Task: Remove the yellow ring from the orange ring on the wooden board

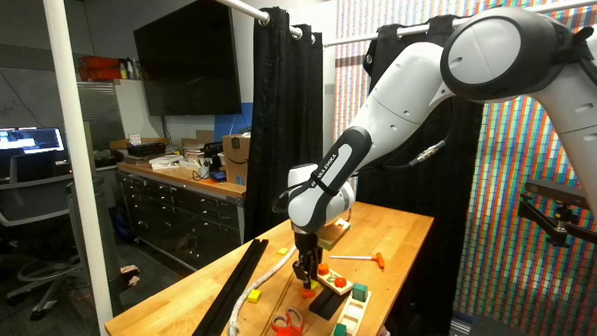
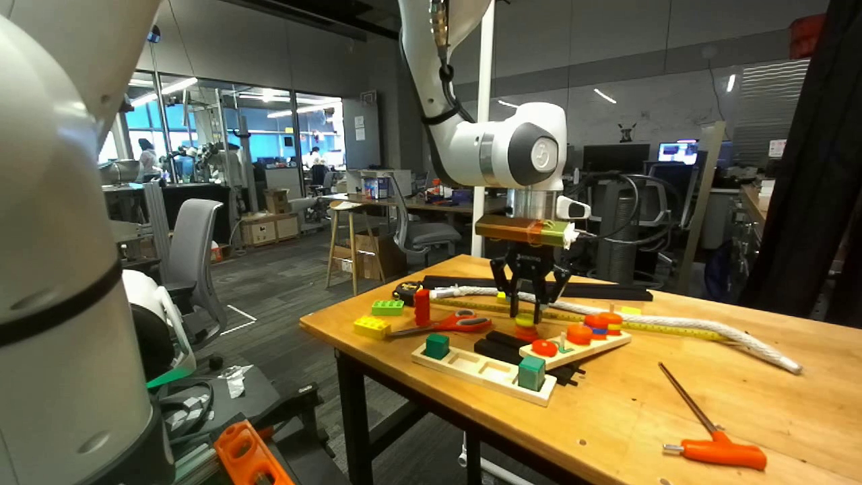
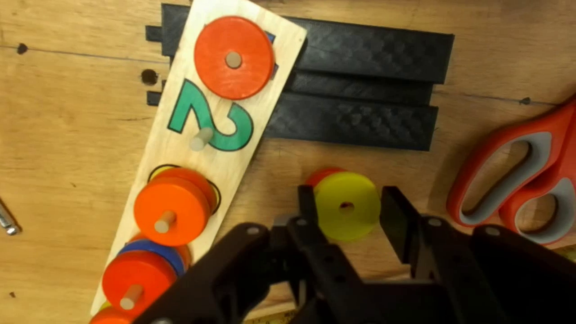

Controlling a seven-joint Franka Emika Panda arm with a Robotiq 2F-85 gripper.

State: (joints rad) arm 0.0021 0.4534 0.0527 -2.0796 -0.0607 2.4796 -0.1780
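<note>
The wrist view showed the hand (image 3: 348, 203) around the yellow ring (image 3: 348, 222): its two fingertips (image 3: 393, 207) stood apart, one at each side, and the ring filled almost all the space between. Whether they were pinching it, I could not tell. A part of the orange ring (image 3: 321, 176) appeared from under the yellow one, so the squeeze, in my opinion, had to be gentle and on the upper ring alone. The scissors (image 3: 559, 141) lay on one side and the peg strip (image 3: 234, 165) on the other, so a straight lift seemed better than a sideways pull.

In an exterior view, the yellow ring (image 2: 526, 321) was above the orange ring (image 2: 526, 334) on the counter (image 2: 606, 411), with no clear gap between. The fingertips were near the height of the upper ring; going lower could have caught both.

In an exterior view, the hand partly hid the yellow ring (image 1: 314, 284), so contact was better judged from the wrist
</note>
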